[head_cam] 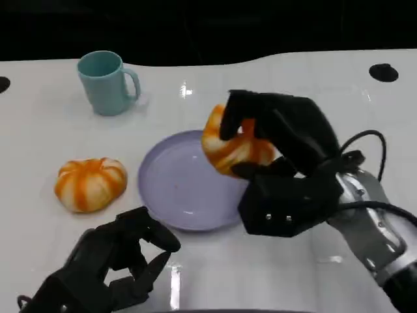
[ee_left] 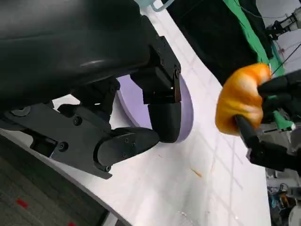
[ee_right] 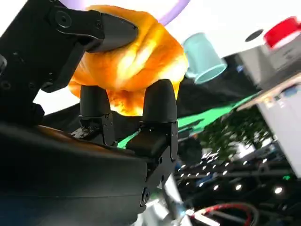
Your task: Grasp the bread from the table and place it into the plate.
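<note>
My right hand (head_cam: 287, 163) grips an orange-and-white striped bread (head_cam: 228, 147) and holds it in the air over the right rim of the lavender plate (head_cam: 176, 189). The right wrist view shows the bread (ee_right: 131, 61) pinched between the fingers (ee_right: 157, 103), with the plate's rim (ee_right: 176, 9) beyond it. A second, similar bread (head_cam: 90, 184) lies on the table left of the plate. Near the table's front edge my left hand (head_cam: 117, 261) rests with loosely bent fingers and holds nothing. In the left wrist view the held bread (ee_left: 240, 101) hangs beside the plate (ee_left: 186, 113).
A teal mug (head_cam: 104, 81) stands at the back left, handle to the right. A black round disc (head_cam: 383, 72) sits at the far right of the white table, another at the far left edge (head_cam: 3, 83). The table's dark back edge runs behind them.
</note>
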`<state>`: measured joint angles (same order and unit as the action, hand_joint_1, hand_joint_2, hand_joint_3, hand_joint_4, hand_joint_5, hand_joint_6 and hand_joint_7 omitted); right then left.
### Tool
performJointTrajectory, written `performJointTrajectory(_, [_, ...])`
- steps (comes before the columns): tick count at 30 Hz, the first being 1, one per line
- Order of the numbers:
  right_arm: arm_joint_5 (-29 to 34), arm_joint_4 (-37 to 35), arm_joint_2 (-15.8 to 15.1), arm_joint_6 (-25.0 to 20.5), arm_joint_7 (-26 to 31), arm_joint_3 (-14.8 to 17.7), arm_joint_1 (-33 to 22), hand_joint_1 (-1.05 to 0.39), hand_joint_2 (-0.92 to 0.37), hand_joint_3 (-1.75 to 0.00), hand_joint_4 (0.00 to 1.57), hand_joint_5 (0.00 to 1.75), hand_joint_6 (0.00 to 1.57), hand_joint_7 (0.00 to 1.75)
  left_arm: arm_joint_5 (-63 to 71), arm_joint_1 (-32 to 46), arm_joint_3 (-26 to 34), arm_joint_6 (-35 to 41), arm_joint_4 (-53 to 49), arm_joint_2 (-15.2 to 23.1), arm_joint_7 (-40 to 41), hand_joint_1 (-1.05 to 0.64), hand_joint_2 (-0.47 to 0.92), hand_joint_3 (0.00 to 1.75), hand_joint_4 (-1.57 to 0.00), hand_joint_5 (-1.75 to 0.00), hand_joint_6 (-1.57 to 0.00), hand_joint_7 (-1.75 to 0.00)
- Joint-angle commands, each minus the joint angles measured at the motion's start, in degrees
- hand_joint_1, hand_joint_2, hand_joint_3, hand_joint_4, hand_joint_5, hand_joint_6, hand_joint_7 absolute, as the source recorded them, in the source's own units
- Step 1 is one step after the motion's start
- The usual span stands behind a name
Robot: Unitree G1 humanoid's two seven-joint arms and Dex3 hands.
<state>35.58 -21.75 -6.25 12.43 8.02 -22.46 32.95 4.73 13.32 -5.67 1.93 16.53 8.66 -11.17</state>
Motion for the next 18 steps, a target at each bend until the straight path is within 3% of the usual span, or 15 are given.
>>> performJointTrajectory(1, [0.31,-6.27,1.82,2.45,1.53,-1.47,3.11,-0.16,-0.24,-1.36,0.98,1.75,0.77,1.64,0.44,-0.16,-0.21,0.11,0.05,-0.1,0.69,-0.27,0.75,0.75,-0.78,-1.75,-0.64,-1.28])
performJointTrajectory(5, [0.55,-12.32,3.75,2.64,1.81,-2.83,5.42,-0.19,-0.27,-1.31,0.96,1.75,0.72,1.72,0.94,-0.04,-0.46,-0.05,0.23,-0.32,0.75,-0.27,0.75,0.75,-0.78,-1.75,-0.64,-1.28])
performJointTrajectory(9, [0.64,-17.06,4.84,3.09,2.36,-3.36,7.1,-0.17,-0.31,-1.25,0.96,1.75,0.74,1.62,0.9,0.15,-0.53,0.3,0.58,-0.45,0.69,-0.27,0.75,0.75,-0.78,-1.75,-0.64,-1.28])
performJointTrajectory(11, [0.37,-19.92,5.38,3.31,1.8,-3.66,8.13,-0.16,-0.32,-1.22,0.95,1.75,0.8,1.32,0.89,0.28,-0.54,0.61,0.85,-0.45,0.65,-0.27,0.75,0.75,-0.77,-1.75,-0.64,-1.28])
performJointTrajectory(14, [-1.05,-22.07,5.69,2.99,-1.56,-3.59,9.17,-0.19,-0.49,-0.82,0.82,1.66,0.95,0.61,0.77,0.35,-0.5,0.67,0.95,-0.52,0.63,-0.27,0.75,0.76,-0.77,-1.75,-0.64,-1.29])
performJointTrajectory(15, [-1.29,-22.18,5.46,2.62,-3.36,-3.8,9.47,-0.23,-0.6,-0.64,0.75,1.41,0.93,0.43,0.73,0.34,-0.48,0.7,0.99,-0.51,0.6,-0.27,0.75,0.76,-0.77,-1.75,-0.64,-1.29])
performJointTrajectory(16, [-0.95,-21.95,5.02,2.11,-5.21,-4.32,9.74,-0.29,-0.75,-0.41,0.62,1.03,0.85,0.22,0.79,0.35,-0.5,1.01,1.16,-0.53,0.63,-0.27,0.75,0.76,-0.77,-1.75,-0.64,-1.29])
performJointTrajectory(18, [0.13,-21.4,4.24,1.3,-7.67,-5.34,10.11,-0.36,-0.87,-0.21,0.53,0.61,0.74,0.07,0.77,0.35,-0.5,1.5,1.4,-0.61,0.67,-0.28,0.75,0.76,-0.77,-1.75,-0.64,-1.29])
